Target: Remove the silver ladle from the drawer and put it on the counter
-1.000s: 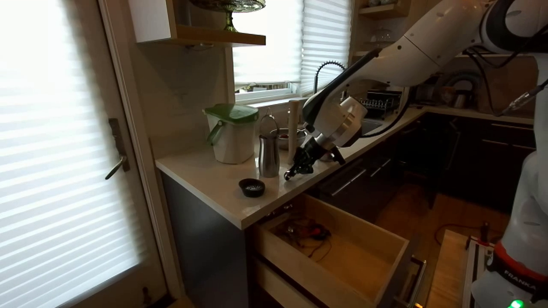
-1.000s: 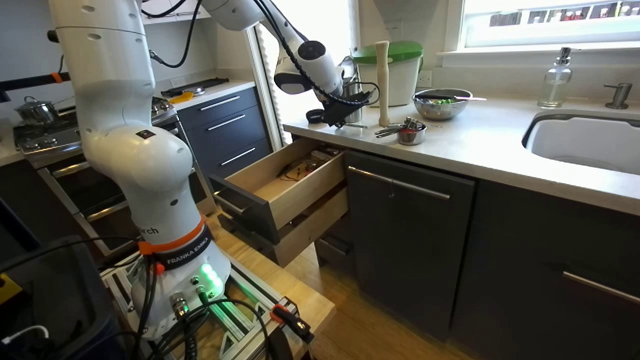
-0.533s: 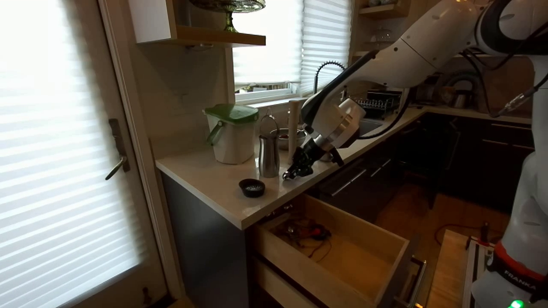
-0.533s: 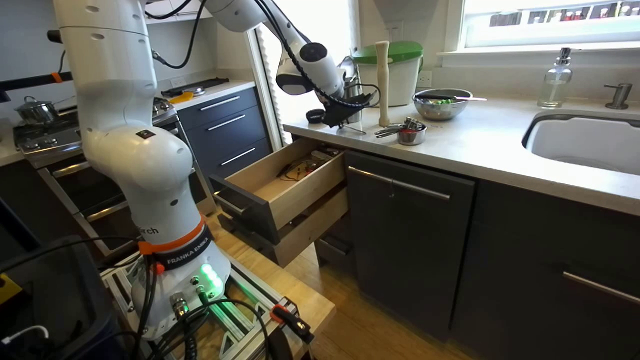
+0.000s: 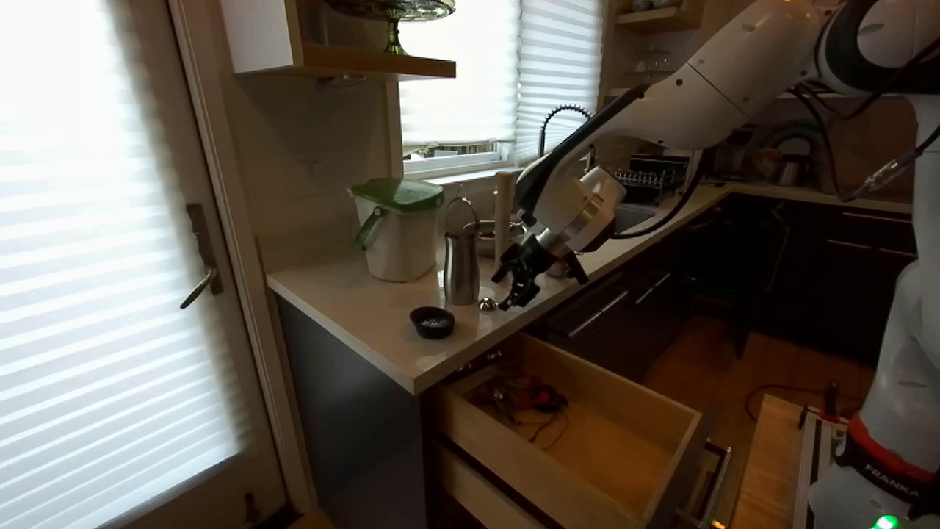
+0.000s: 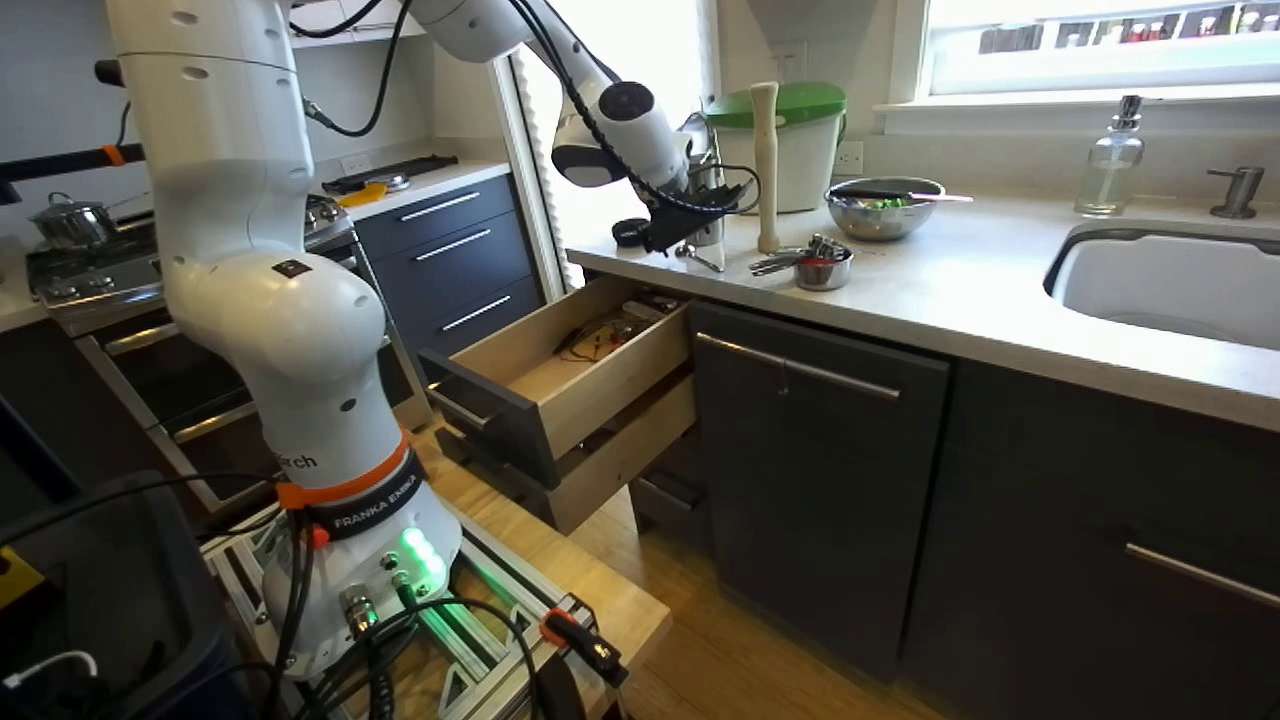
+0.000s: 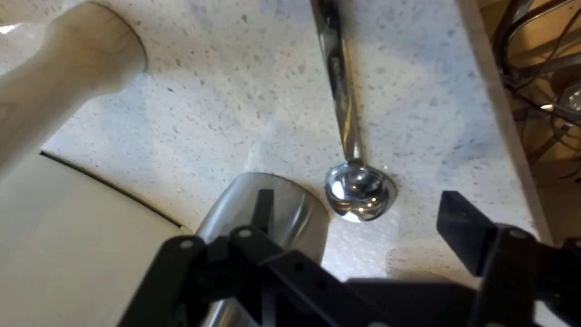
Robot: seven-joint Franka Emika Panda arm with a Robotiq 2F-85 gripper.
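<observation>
The silver ladle [image 7: 358,190] lies on the pale counter [image 7: 227,113], bowl rounded side up, its handle running away toward the top of the wrist view. Its shiny bowl [image 5: 488,303] also shows in an exterior view, close to the steel flask. My gripper [image 7: 358,211] is over the bowl with its jaws spread wide, one finger to either side and nothing gripped. From outside, the parted fingertips of the gripper [image 5: 503,292] stand just above the counter, beside the ladle. Below the counter edge the drawer [image 5: 624,433] is pulled out, with wires and utensils at its inner end.
A steel flask [image 5: 462,272] stands right by the left finger in the wrist view. Around it are a lidded white bin [image 5: 400,242], a small black bowl [image 5: 432,323] and an upright wooden pin [image 6: 766,165]. Measuring cups [image 6: 823,270] sit near the counter's edge.
The jaws have gone from shut on the ladle to wide open, letting it go. The ladle now rests on the counter by itself. The arm has barely shifted.
</observation>
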